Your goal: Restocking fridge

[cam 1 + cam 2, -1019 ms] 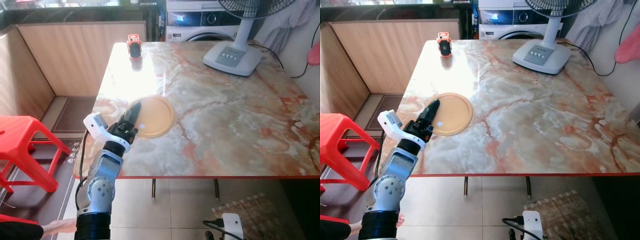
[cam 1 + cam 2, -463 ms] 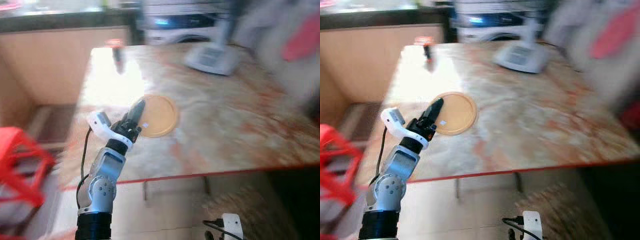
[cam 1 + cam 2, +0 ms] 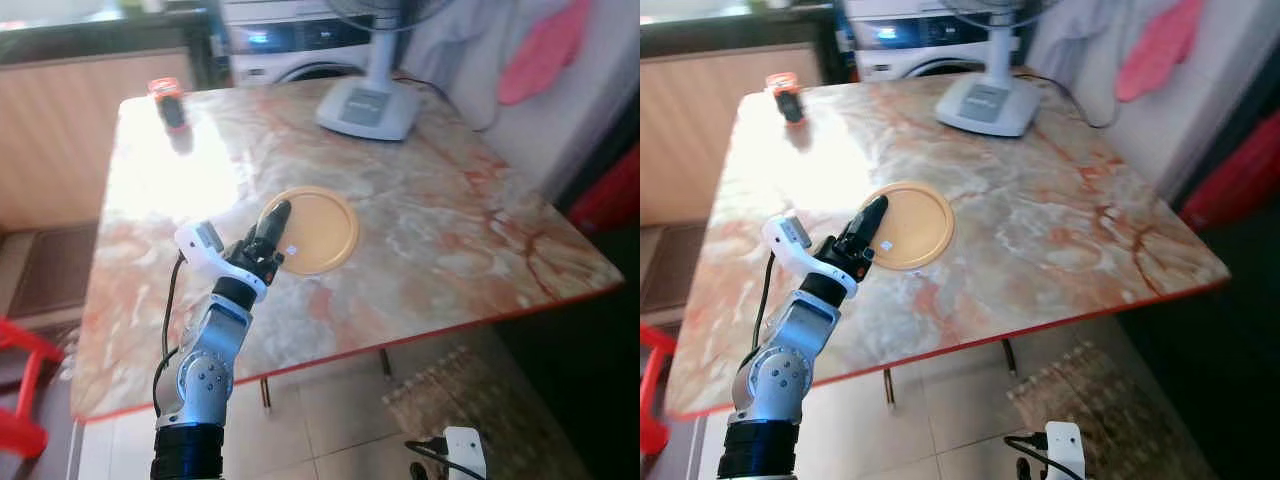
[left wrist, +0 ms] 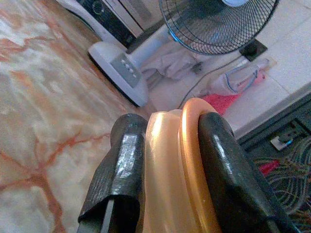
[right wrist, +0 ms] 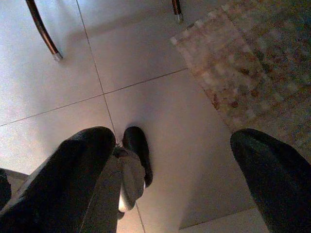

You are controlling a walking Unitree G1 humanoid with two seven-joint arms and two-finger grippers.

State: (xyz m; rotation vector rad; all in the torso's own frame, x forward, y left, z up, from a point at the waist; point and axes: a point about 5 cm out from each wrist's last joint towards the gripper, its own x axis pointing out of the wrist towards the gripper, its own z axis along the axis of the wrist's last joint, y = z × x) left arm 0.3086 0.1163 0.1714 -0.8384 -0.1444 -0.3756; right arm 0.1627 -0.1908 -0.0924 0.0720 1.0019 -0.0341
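Left wrist view | left gripper point(image 3: 275, 215) fingers point(image 4: 121, 160) clamp plate point(image 3: 318, 230) rim at 9 o'clock | right gripper point(image 5: 175, 184) fingers wide, idle | plate held above bench point(image 3: 450, 230); restocking barely begun

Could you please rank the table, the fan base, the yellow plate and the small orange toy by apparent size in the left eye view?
1. Table
2. Yellow plate, clamped by the left gripper; the fan base looks alike but sits farther off, so unsure
3. Orange toy
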